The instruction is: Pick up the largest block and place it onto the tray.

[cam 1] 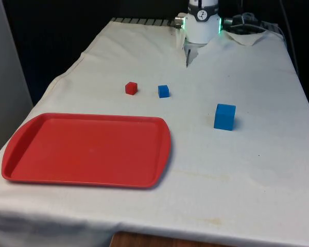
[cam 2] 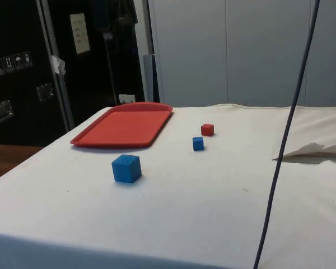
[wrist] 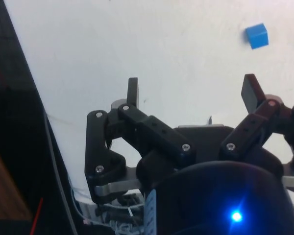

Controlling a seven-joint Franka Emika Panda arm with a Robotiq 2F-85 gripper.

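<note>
— Where is the largest block?

— The large blue block [cam 1: 224, 117] sits on the white cloth [cam 1: 247, 170], well apart from the red tray [cam 1: 87, 149], toward the front view's right. A small blue block [cam 1: 164, 91] and a small red block [cam 1: 131, 88] lie farther back.

— And your gripper?

— My gripper [wrist: 193, 93] hangs above bare cloth, fingers [wrist: 133, 91] spread wide, holding nothing.

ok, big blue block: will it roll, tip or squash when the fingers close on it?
The big blue block looks like a cube with flat faces, sitting flat on the cloth, so it is unlikely to roll or tip. Its crisp edges suggest it is stiff. The open gripper should find parallel sides.
</note>
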